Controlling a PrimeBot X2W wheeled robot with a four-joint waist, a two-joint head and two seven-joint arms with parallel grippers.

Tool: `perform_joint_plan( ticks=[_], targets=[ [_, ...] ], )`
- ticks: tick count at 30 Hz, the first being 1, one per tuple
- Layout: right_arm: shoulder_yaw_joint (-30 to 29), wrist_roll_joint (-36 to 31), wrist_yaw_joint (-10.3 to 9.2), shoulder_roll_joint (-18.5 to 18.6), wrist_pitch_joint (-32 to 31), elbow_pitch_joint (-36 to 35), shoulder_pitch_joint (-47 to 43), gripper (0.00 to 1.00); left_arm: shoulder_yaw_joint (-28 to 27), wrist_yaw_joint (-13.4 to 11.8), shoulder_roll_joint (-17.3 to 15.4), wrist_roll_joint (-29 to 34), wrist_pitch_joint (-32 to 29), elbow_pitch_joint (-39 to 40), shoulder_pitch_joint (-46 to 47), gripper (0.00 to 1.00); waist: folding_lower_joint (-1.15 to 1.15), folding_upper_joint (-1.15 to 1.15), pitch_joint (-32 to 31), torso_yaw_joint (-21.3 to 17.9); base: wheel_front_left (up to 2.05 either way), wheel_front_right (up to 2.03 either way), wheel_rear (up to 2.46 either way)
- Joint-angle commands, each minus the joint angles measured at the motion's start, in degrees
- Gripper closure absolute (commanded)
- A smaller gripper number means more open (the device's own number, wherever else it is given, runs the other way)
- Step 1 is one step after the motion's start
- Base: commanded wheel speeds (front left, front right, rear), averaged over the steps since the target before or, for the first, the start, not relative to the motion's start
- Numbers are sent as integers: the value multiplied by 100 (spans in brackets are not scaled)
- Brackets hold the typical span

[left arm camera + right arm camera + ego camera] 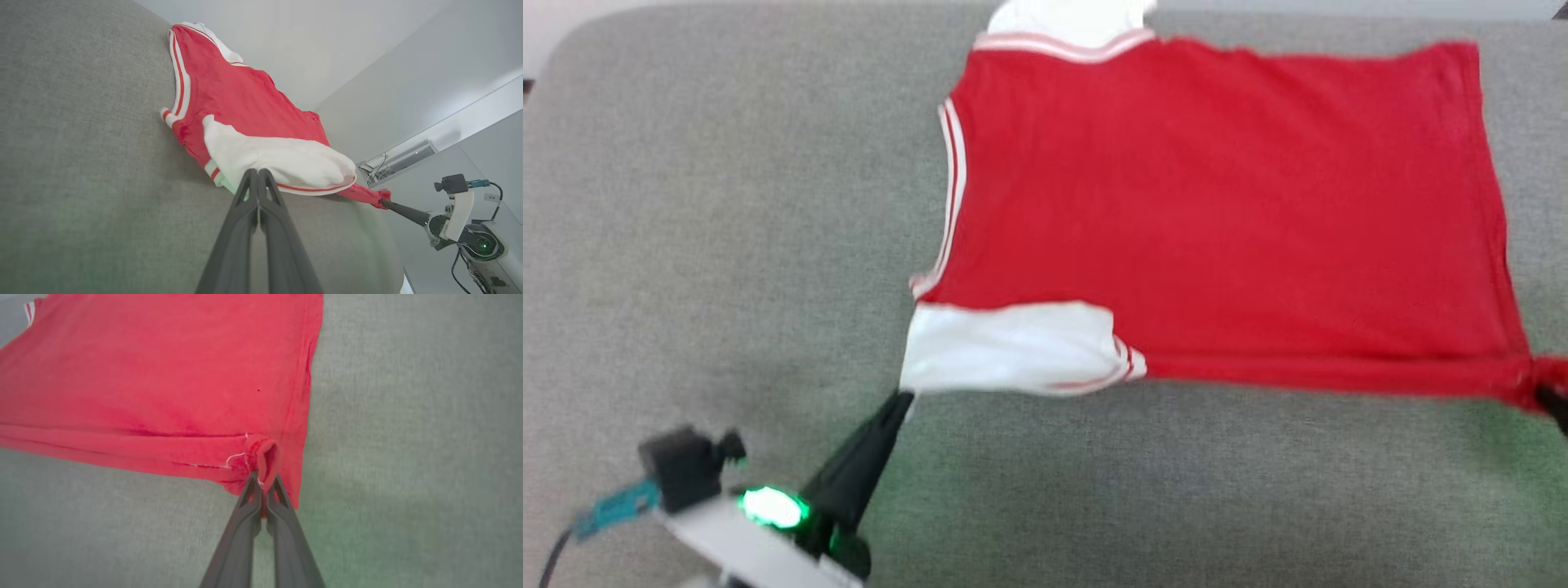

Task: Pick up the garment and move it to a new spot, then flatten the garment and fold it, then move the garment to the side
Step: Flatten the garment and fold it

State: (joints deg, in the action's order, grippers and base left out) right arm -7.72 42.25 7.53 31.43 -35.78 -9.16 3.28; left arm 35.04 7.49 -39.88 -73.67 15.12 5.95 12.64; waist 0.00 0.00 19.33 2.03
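Observation:
The garment lies spread on the grey cushion, plain red side up, its numerals hidden. A white shoulder panel sits at its near left corner. My left gripper is shut on the edge of that white panel, fingers pressed together. My right gripper shows at the frame's right edge, shut on the red hem corner, which bunches between its fingers. The near hem is pulled taut between the two grippers.
The grey fabric surface extends wide to the left of the jersey and in front of it. In the left wrist view the right arm reaches in past the cushion's edge, with white walls behind.

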Motion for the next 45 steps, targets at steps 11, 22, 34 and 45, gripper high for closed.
perform_joint_plan(
  ticks=[11, 22, 34, 45],
  targets=[
    [-1048, -102, -7, -793, -1003, -1691, -1213, 100, -576, -486, -383, 458, 1, 1374, -1403, 100, 0, 0, -96, -69, 0, 0, 0],
    [-524, -169, -7, -584, -1099, -871, 552, 100, -530, -128, -114, 517, -737, 706, 568, 100, 0, 0, 246, -103, 0, 0, 0],
    [283, -518, -7, -399, -683, 767, 1928, 100, 99, 3, 472, 431, -951, -1296, 2304, 100, 0, 0, 871, -117, 0, 0, 0],
    [791, -582, -8, -376, -68, 1422, 2110, 100, 974, -6, 489, 638, -616, -2501, 2733, 73, 0, 0, 1075, -157, 0, 0, 0]
  ],
)
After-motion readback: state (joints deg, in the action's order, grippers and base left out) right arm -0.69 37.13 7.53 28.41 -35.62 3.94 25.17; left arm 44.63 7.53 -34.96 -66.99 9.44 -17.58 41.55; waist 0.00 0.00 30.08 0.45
